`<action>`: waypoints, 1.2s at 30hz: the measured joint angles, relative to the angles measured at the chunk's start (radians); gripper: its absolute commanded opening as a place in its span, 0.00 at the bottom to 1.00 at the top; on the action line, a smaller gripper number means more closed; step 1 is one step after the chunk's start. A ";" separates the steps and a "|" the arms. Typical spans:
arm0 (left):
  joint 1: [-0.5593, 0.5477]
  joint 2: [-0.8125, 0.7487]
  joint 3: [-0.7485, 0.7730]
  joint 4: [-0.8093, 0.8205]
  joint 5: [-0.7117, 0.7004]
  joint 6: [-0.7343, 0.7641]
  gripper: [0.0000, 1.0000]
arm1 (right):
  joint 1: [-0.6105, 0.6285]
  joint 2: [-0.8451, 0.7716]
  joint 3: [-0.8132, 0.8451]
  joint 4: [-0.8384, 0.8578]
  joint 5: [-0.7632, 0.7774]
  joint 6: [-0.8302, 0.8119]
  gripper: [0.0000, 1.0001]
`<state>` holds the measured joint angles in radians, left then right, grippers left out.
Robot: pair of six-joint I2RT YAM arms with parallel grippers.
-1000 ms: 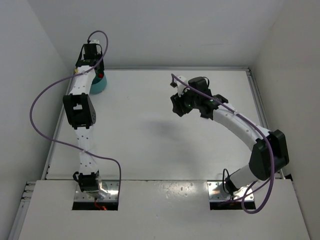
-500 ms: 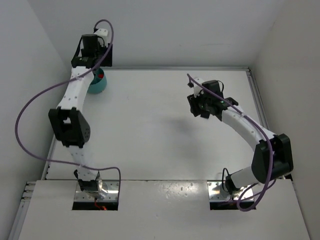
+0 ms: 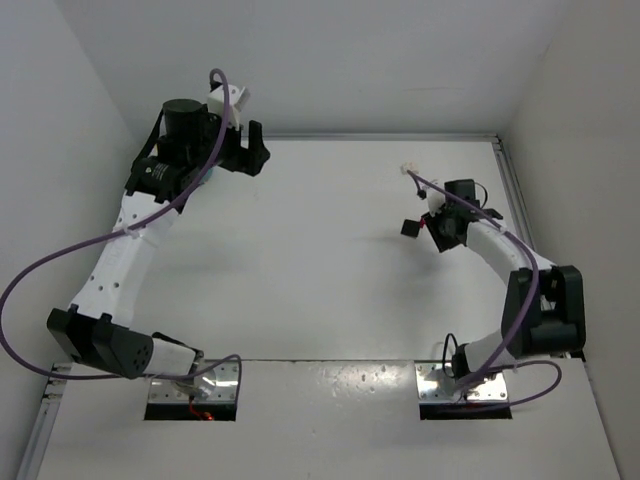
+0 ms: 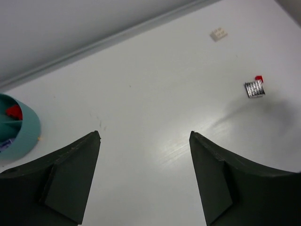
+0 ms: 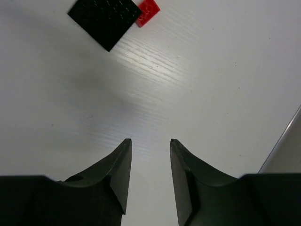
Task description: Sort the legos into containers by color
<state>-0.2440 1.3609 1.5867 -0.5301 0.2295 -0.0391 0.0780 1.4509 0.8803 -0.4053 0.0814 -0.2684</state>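
The left gripper (image 4: 144, 136) hangs over the far-left corner of the white desk (image 3: 300, 260), its jaws spread wide with nothing between them. Just beside it at that corner sits the round teal plastic bowl (image 4: 28, 134), with one tiny red plastic brick (image 4: 14, 111) showing in a compartment. The right gripper (image 5: 150, 141) hovers over the desk's right half, jaws drawn narrow but apart, holding nothing. Just ahead of it lies a flat black square studded plate (image 5: 104, 19), with a small red brick (image 5: 148, 12) touching its corner. A cream-white brick (image 4: 218, 34) lies apart, nearer the far edge.
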 measured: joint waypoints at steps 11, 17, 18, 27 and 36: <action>-0.003 0.016 -0.014 -0.044 0.026 -0.037 0.82 | -0.019 0.303 0.092 0.010 -0.003 -0.024 0.48; -0.003 0.019 -0.014 -0.045 0.030 -0.045 0.84 | -0.023 0.425 0.224 0.022 -0.023 -0.021 0.51; -0.003 0.022 -0.013 -0.044 0.030 -0.045 0.84 | -0.023 0.444 0.249 0.021 -0.028 -0.020 0.51; -0.003 0.076 -0.012 -0.047 0.030 -0.045 0.84 | -0.023 0.593 0.454 0.030 -0.067 -0.002 0.52; -0.003 0.087 0.000 -0.053 0.034 -0.051 0.84 | -0.024 0.621 0.489 0.029 -0.117 -0.006 0.49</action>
<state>-0.2470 1.4483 1.5871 -0.5835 0.2634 -0.0906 0.0536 2.0716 1.3693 -0.3763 -0.0360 -0.2741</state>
